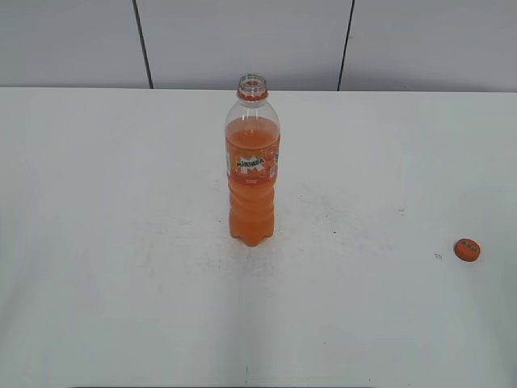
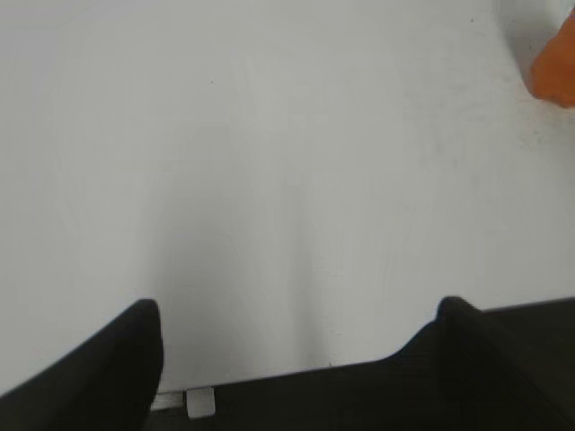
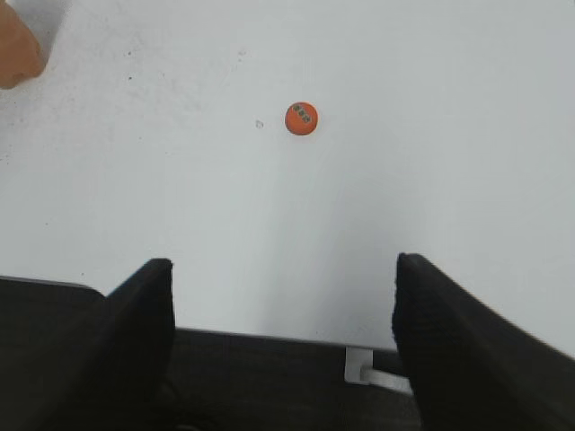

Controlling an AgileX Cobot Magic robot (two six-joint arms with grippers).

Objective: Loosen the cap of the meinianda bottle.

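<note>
Exterior view: one meinianda bottle [image 1: 253, 166] stands upright mid-surface, its neck bare. One cap [image 1: 467, 250] lies flat on the white surface [image 1: 97, 242], well apart to the right, so the loosening looks done. No arm shows here. The bottle is mostly full, so likely weighty and steady at the base; its thin clear wall would probably give under a squeeze, and the labelled middle seems the best place to hold. The cap is light, stiff and small, best pinched across its rim.

Left wrist view: the left gripper [image 2: 301, 359] has its fingers [image 2: 117, 359] spread wide, nothing between them. An orange blur at the top right edge is probably the bottle's base.

Right wrist view: the right gripper [image 3: 283, 337] is also spread, holding nothing, with the single cap ahead of it on the surface.
</note>
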